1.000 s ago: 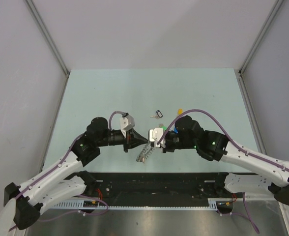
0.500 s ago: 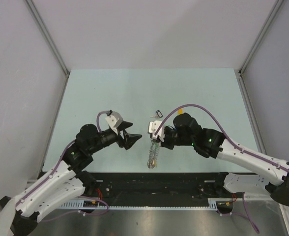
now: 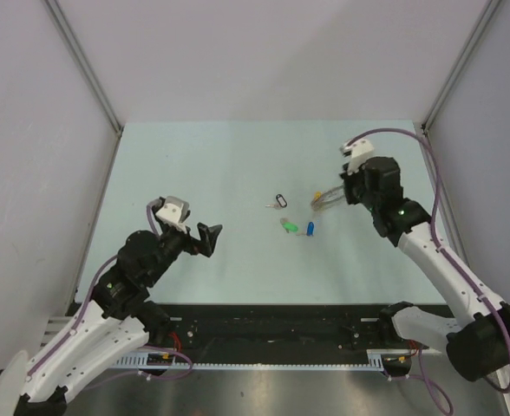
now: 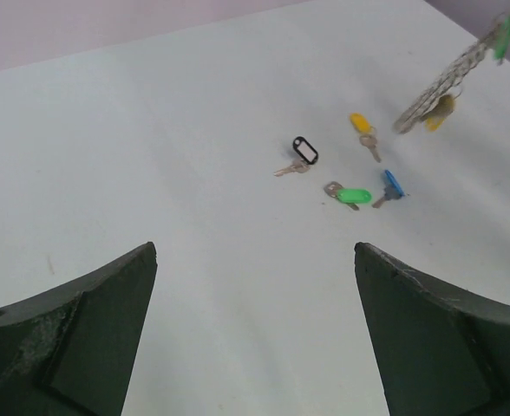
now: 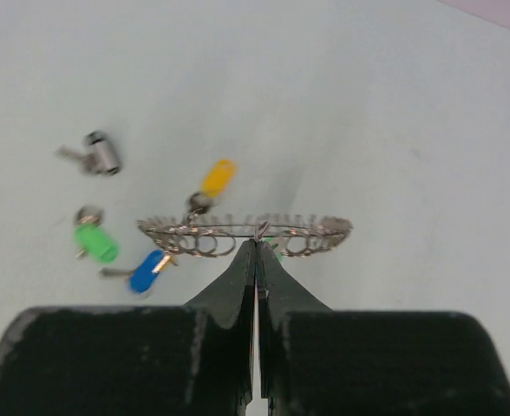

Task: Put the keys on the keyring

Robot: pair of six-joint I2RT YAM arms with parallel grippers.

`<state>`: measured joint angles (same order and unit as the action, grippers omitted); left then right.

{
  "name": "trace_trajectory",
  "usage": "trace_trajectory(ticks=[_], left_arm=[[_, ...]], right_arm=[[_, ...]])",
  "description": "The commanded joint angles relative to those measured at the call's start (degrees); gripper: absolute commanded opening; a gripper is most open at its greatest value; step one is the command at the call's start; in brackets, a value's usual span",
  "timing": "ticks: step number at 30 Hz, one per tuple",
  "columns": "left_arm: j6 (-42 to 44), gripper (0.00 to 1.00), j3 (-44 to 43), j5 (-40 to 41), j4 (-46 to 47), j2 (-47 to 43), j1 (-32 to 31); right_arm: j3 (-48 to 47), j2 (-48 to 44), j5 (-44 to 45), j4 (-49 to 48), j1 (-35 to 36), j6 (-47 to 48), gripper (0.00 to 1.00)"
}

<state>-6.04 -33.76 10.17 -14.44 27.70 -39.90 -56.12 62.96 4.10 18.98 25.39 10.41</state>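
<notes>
My right gripper [image 3: 345, 192] [image 5: 257, 245] is shut on the keyring [image 3: 328, 202] [image 5: 246, 231], a coiled silver ring held above the table at the right. An orange key [image 4: 440, 113] hangs at the ring [image 4: 441, 85]. On the table lie a black key [image 3: 279, 201] [image 4: 304, 150], a yellow key [image 3: 317, 195] [image 5: 218, 178], a green key [image 3: 290, 227] [image 4: 354, 196] and a blue key [image 3: 310, 229] [image 4: 392, 184]. My left gripper [image 3: 207, 238] [image 4: 255, 251] stands open and empty, well to the near left of the keys.
The pale green table [image 3: 194, 165] is bounded by grey walls on the left [image 3: 38, 156], right and back. A black rail [image 3: 272, 325] with the arm bases runs along the near edge.
My left gripper has opened and drawn back to the near left. The right arm has carried the keyring from the table's middle to the far right, uncovering the green and blue keys.
</notes>
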Motion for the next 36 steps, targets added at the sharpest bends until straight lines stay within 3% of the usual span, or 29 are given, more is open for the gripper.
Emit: trace_trajectory(ticks=[1,4,10,19,22,24,25,29,36], left_arm=[[-0.9,1.00,-0.6,7.8,-1.6,-1.4,0.5],[-0.8,1.00,-0.3,8.3,-1.9,-1.9,0.9],[-3.3,1.00,-0.3,10.7,-2.7,-4.0,1.6],[-6.1,1.00,0.1,13.8,-3.3,-7.6,1.8],[-6.1,1.00,0.3,14.3,-3.6,-8.8,1.8],[-6.1,1.00,0.4,14.3,-3.5,-9.5,1.8],[-6.5,1.00,0.6,14.4,-3.4,-10.3,1.7],[-7.4,1.00,1.2,13.8,-2.5,-12.2,1.8],[-7.5,1.00,-0.4,18.3,-3.5,-15.6,1.8]], right_arm=[[-0.8,2.5,8.2,-9.5,-12.5,-9.0,0.00],[0.2,5.1,6.7,-12.5,-18.7,-12.2,0.00],[7.7,8.1,3.8,-12.4,-22.6,-18.8,0.00],[22.5,-1.3,0.4,-8.5,-23.6,-28.3,0.00],[25.4,-3.8,-3.4,-7.7,-24.9,-32.0,0.05],[25.8,-5.3,-7.0,-7.1,-27.2,-32.7,0.17],[25.8,-7.0,-7.1,-5.9,-27.2,-33.3,0.34],[25.7,-13.9,-9.3,-3.3,-27.3,-34.8,0.63],[21.9,-33.8,-8.5,4.0,-27.6,-34.9,0.93]])
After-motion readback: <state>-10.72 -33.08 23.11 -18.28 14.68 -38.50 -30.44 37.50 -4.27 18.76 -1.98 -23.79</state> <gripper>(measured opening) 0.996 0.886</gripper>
